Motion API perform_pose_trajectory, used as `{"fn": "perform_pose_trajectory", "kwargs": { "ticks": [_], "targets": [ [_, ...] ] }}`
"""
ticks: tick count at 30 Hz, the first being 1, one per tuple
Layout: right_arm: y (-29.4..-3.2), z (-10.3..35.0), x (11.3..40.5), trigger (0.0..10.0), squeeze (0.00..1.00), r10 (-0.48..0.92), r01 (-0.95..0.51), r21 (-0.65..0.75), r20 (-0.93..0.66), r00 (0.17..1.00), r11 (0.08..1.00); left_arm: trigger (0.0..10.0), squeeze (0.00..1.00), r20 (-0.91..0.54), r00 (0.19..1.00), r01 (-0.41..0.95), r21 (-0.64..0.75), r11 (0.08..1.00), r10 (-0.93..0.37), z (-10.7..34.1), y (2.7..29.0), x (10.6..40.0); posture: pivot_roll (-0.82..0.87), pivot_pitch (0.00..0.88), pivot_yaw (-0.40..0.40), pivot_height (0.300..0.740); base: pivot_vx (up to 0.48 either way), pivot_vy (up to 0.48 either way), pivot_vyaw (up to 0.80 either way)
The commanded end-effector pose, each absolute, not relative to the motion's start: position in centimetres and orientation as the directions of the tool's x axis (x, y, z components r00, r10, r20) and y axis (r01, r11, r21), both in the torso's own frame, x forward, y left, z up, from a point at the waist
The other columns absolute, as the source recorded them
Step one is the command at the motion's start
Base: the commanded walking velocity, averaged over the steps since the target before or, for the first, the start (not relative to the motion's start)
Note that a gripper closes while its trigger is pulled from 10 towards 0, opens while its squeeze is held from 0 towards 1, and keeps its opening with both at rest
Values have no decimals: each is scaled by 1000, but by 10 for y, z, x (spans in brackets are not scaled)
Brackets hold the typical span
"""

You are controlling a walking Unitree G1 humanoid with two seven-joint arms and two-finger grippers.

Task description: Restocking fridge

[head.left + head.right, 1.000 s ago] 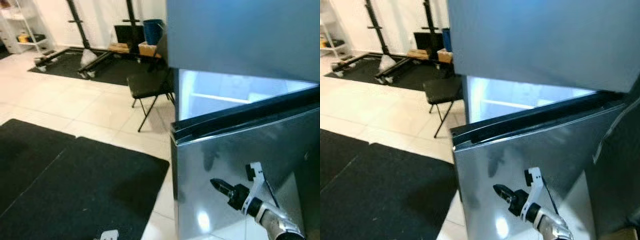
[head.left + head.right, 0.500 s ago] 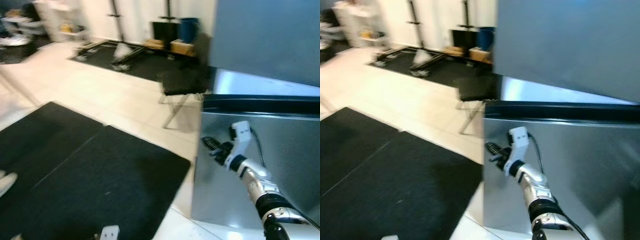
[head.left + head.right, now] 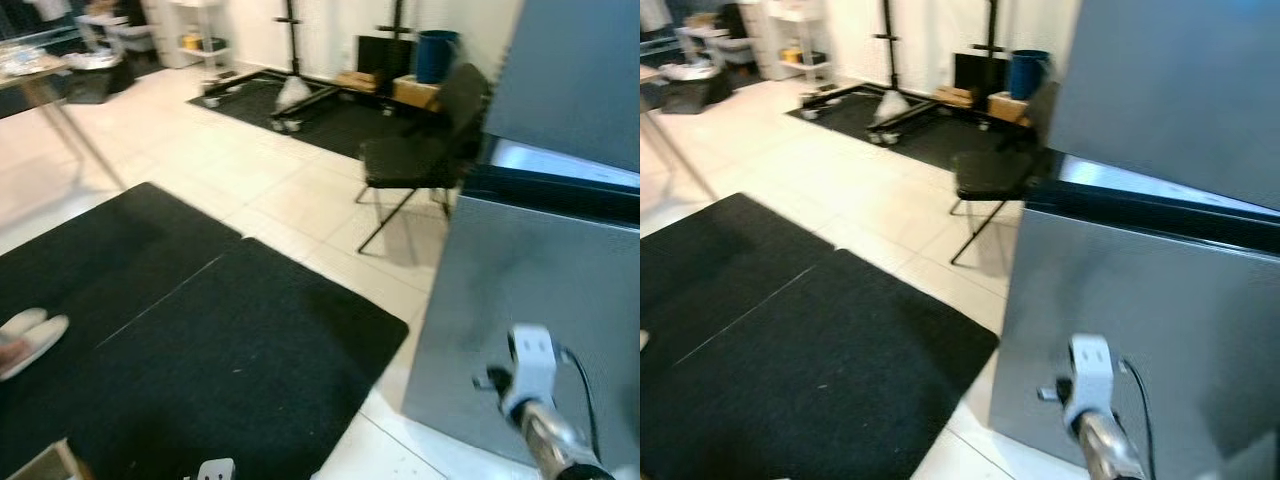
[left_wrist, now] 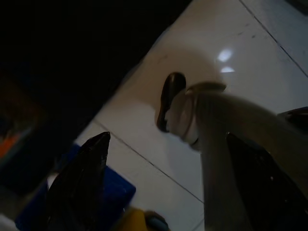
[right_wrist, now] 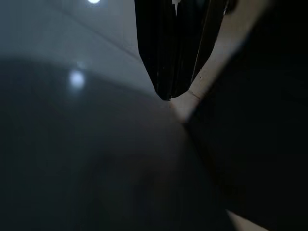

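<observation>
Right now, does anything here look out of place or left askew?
The fridge door is not fully shut: a lit strip of interior shows above its dark top edge. The right tool, fingers together, is by the door's face. A chair stands near the fridge.

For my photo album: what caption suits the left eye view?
Robot's right gripper against the fridge door, black folding chair and black floor mats beyond.

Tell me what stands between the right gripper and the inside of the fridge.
The lower fridge door does. The right gripper hangs in front of its steel face, and the door stands only slightly ajar, leaving a thin lit gap along its top edge. Nothing else visible blocks it. The folding chair stands off beside the fridge.
</observation>
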State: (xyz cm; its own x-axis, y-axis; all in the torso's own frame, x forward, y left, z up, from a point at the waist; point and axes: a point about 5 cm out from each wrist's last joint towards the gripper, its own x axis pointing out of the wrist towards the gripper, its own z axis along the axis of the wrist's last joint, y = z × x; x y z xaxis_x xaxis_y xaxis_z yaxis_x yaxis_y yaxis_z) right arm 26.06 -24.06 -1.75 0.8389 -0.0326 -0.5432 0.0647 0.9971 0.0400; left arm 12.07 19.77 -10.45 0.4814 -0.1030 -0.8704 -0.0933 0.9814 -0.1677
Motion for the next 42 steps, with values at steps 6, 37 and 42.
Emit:
{"fn": "perform_pose_trajectory", "kwargs": {
  "ticks": [6, 37, 42],
  "targets": [
    [-259, -65, 188, 10000, 0, -142, 133, -77, -781, 608, 988, 10000, 0, -871, 485, -122, -165, 979, -86, -106, 197, 118, -63, 0, 5, 740, 0, 0, -252],
    [-257, -86, 142, 10000, 0, -162, 129, -112, -859, 485, 985, 10000, 0, -889, 451, -89, -140, 986, -85, -107, 197, 116, -65, 0, 11, 740, 32, 0, -237],
    [-257, -85, 146, 10000, 0, -160, 123, -114, -853, 497, 986, 10000, 0, -890, 448, -80, -136, 987, -87, -107, 197, 116, -62, 0, 8, 740, 256, 0, 0]
  ]
}}
